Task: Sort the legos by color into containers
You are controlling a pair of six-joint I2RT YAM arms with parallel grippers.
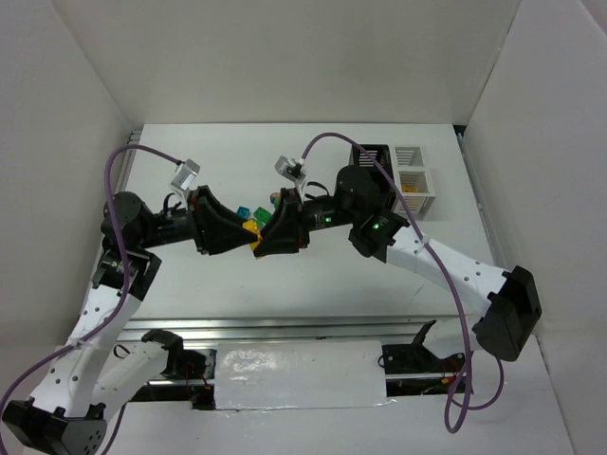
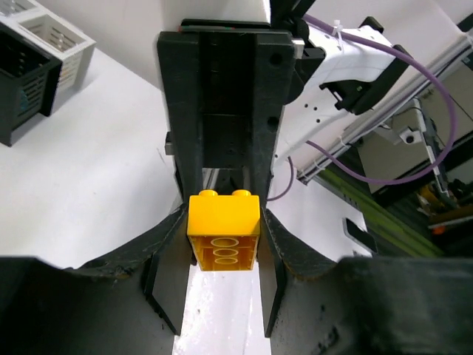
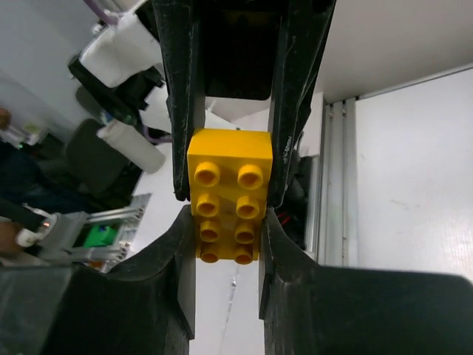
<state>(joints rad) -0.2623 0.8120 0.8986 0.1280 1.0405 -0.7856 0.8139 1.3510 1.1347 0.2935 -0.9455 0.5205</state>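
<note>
A yellow lego [image 2: 223, 225] hangs above the table between both grippers, which meet nose to nose mid-table. My left gripper [image 2: 223, 248] is shut on one end of it. The right gripper [image 3: 228, 235] is shut on the other end, studs [image 3: 229, 196] facing its camera. From above the yellow lego [image 1: 252, 228] peeks out between the left gripper [image 1: 239, 233] and the right gripper [image 1: 268, 237]. A teal lego [image 1: 243, 210] and a green one [image 1: 271, 200] lie just behind them. The containers [image 1: 398, 176], black and white bins, stand at the back right.
White walls enclose the table on three sides. The right arm's elbow [image 1: 365, 194] hangs right in front of the bins. Purple cables [image 1: 123, 161] loop over both arms. A metal rail [image 1: 285, 327] runs along the near edge.
</note>
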